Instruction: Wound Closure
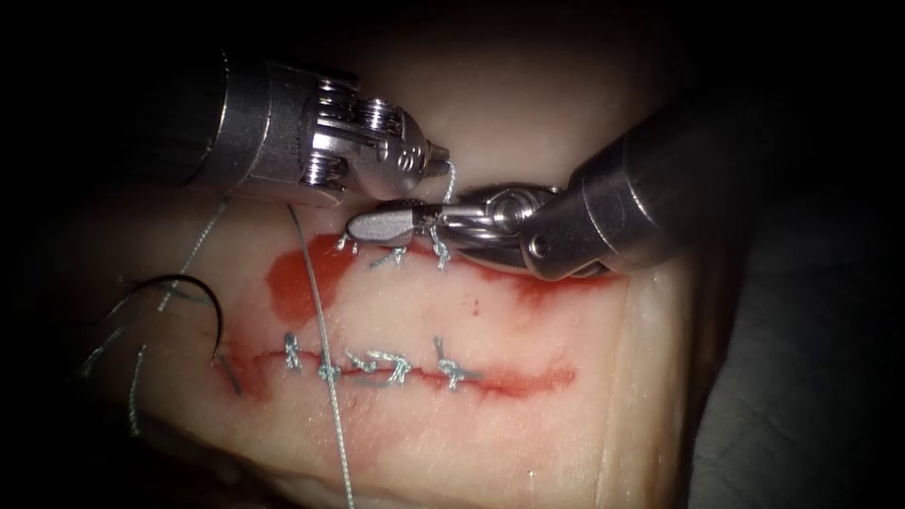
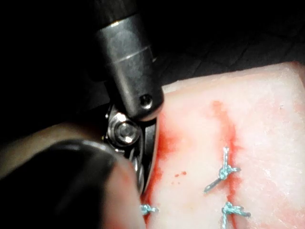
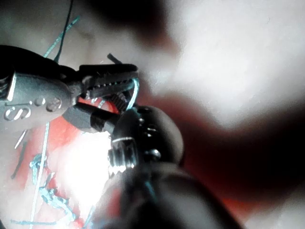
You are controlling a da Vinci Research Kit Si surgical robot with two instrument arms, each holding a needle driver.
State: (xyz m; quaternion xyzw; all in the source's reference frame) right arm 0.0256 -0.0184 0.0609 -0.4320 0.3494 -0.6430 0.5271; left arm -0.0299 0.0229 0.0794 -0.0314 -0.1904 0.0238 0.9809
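Note:
The tissue [image 1: 528, 123] has two cuts, an upper one [image 1: 566, 281] and a lower one [image 1: 528, 379], both closed with several knotted stitches. The left tool [image 1: 441, 160] hangs over the upper cut, shut on a short thread [image 1: 447, 184] that rises from the rightmost knot [image 1: 439, 251]. The right tool [image 1: 363, 226] lies flat along the upper cut, and that thread passes by its base. The same thread [image 3: 134, 93] hangs from the left tool [image 3: 136, 76] in the right wrist view. The dark curved needle [image 1: 212, 302] lies free at the left end of the lower cut. Whether its end is in the tissue I cannot tell.
A long thread [image 1: 325, 358] runs from under the left tool down across the lower cut to the tissue's front edge. Loose thread [image 1: 118, 330] lies around the needle. Red fluid [image 1: 292, 283] pools left of the upper stitches. The right tool's shaft [image 2: 126, 57] stands over the tissue's edge.

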